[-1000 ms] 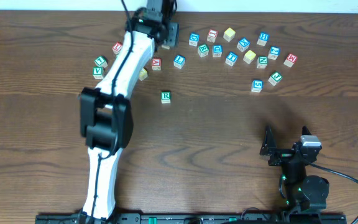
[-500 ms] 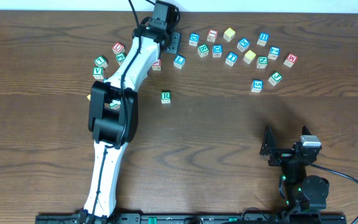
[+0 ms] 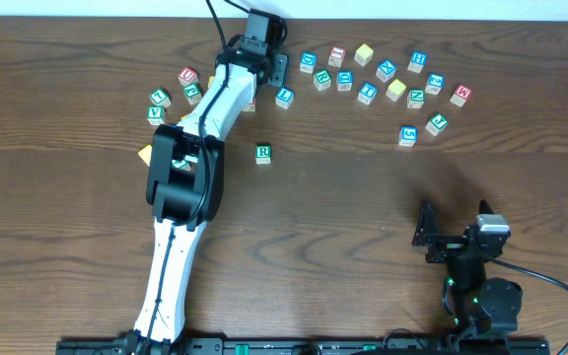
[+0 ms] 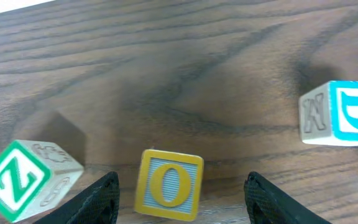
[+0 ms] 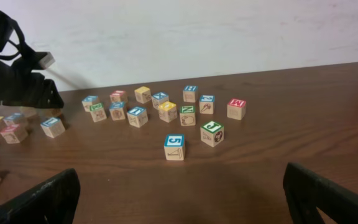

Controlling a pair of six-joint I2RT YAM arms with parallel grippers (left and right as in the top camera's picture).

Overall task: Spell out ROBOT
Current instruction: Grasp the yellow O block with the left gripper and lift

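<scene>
You look to be on the second letter. The R cube [image 3: 263, 153] stands alone on the table [image 3: 363, 197], well apart from your fingers and back toward the arm's base, which reads as the start of the word. The left gripper [image 4: 182, 182] is set astride the yellow-framed O cube [image 4: 168, 185]. Its fingers [image 4: 98, 198] are released: bare wood shows between each one and the cube, so nothing is grasped yet. The O cube sits between them but off centre, closer to the finger on the Z cube [image 4: 17, 180] side, and it looks slightly skewed to the jaws. That finger would likely touch first and push the cube, so shift a little toward that side or close slowly and let the cube square itself up. The fingertips show in the wrist view, but you cannot tell how far down the cube's sides they reach; check that before you squeeze. The Z cube lies just outside one finger, and the D cube [image 4: 347, 112] sits outside and beyond the other; both seem clear of the closing path. Once the cube is gripped, lift straight up and carry it back to set it just beside the R, letter upward. The right gripper [image 5: 182, 194] hangs wide open and empty, with the nearest cubes well beyond its fingers.
</scene>
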